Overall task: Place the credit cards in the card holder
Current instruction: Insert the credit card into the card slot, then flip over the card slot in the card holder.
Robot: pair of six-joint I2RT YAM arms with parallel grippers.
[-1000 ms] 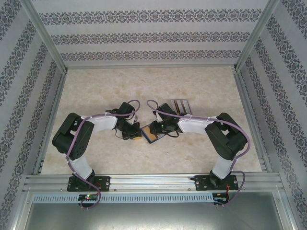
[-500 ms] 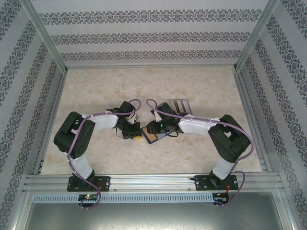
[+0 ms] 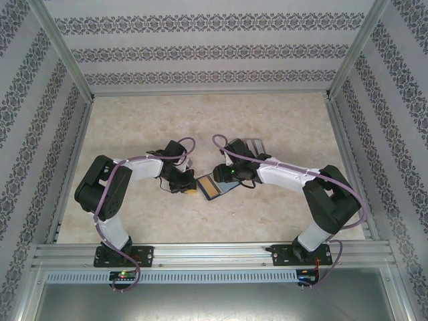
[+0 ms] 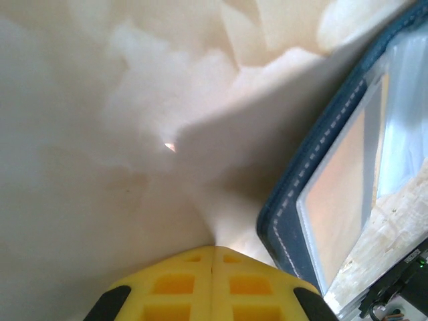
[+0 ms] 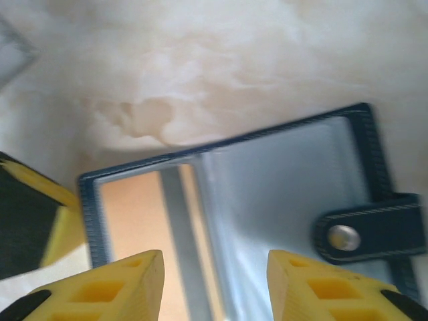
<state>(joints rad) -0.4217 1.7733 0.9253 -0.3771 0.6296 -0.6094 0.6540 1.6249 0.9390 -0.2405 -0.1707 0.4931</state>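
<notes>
Right claw (image 5: 214,262): its 2 yellow fingers (image 5: 107,287) stand spread wide, with nothing pinched between them. Directly ahead of the gap lies the holder (image 5: 281,180), opened flat on the table (image 5: 234,60), inner face up. Whether the fingertips touch it cannot be told. Ahead of the finger on the wrist view's left side, the holder panel carries 1 orange card (image 5: 127,214) behind a clear window, crossed by a grey strip. Ahead of the other finger the panel is plain grey-blue, and the snap tab (image 5: 374,231) with its metal stud lies across that panel's outer edge.

Left claw (image 4: 214,253): its 2 fingers are pressed together along 1 seam, holding nothing. The holder's navy stitched edge lies just beside the tip, off to 1 side; contact cannot be told. The card shows through the window beyond that edge.

In the top view the 2 claws face each other with the holder between them. A slotted rack (image 3: 253,147) stands just behind the right claw, on the side away from the arm bases.
</notes>
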